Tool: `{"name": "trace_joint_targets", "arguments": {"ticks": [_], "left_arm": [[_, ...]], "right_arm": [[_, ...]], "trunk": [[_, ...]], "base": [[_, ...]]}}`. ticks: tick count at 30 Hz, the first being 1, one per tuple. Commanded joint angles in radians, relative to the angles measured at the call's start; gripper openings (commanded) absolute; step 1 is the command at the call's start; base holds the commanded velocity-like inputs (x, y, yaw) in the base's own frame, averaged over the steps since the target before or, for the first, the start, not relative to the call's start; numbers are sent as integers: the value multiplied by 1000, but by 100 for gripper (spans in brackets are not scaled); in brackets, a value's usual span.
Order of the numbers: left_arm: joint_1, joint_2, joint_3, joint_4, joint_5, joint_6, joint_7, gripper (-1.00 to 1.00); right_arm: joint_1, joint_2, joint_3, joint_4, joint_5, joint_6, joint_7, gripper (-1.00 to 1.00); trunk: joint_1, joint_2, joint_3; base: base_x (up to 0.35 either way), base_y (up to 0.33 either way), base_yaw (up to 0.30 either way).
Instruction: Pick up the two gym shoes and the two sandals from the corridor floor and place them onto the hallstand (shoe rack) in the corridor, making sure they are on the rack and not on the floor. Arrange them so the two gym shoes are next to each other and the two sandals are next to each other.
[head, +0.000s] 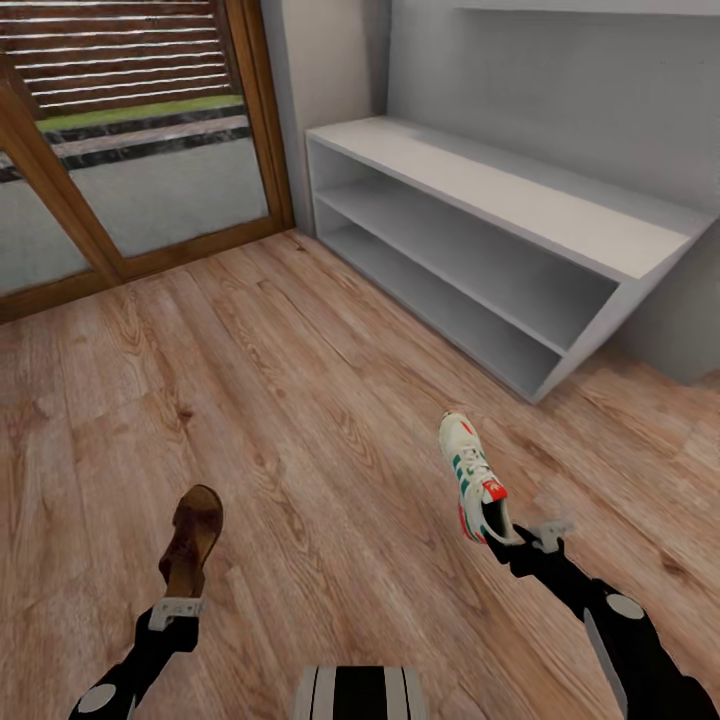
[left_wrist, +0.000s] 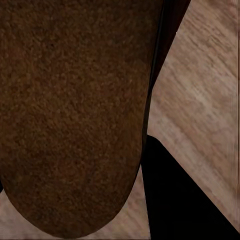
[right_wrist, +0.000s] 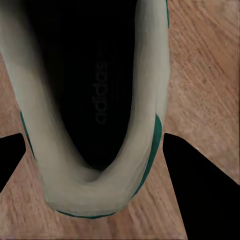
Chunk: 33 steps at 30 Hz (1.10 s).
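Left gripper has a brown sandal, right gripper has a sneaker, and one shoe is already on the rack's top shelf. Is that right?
Not quite. The grips are as you say: the left gripper holds the sandal and the right gripper holds the sneaker. But the head view shows no shoe on the rack; its top and both open compartments are bare.

Left gripper (head: 176, 607), right gripper (head: 528, 535) clamped.

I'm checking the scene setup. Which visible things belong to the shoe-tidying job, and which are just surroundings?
Job:
- sandal in left gripper
- gym shoe in right gripper
- hallstand
- corridor floor

Surroundings:
- wooden-framed glass door
- grey wall
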Motion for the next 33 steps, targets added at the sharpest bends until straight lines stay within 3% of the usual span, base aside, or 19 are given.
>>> {"name": "trace_joint_targets", "arguments": {"ticks": [1,2,5,10,15,20,33], "left_arm": [[15,-6,8,1,-8,-22,-6,-100],[28,-7,10,5,-1,-44,-5,-100],[45,-6,14,35,3,-78,28,-100],[93,-7,15,69,7,-171,135,-100],[117,-8,16,91,8,-229,189,-100],[122,-7,17,109,21,-241,198,-100],[124,-2,17,154,41,-246,199,-100]], "right_arm": [[7,4,-10,89,4,-91,-9,-100],[11,6,-13,185,3,-191,-41,-100],[14,6,-15,345,2,-367,-129,-100],[22,0,-16,556,1,-575,-212,-100],[28,-3,-17,711,1,-717,-232,-100],[29,-20,-17,804,-2,-750,-235,-100],[29,-27,-17,830,-4,-756,-238,-100]], "trunk": [[-1,0,5],[-1,0,10],[-2,1,27],[-5,2,54],[-7,3,81],[-9,4,108],[-15,7,177]], "base": [[0,0,0],[0,0,0],[0,0,0],[0,0,-5],[0,0,-43],[0,0,-58],[0,0,-42]]}}
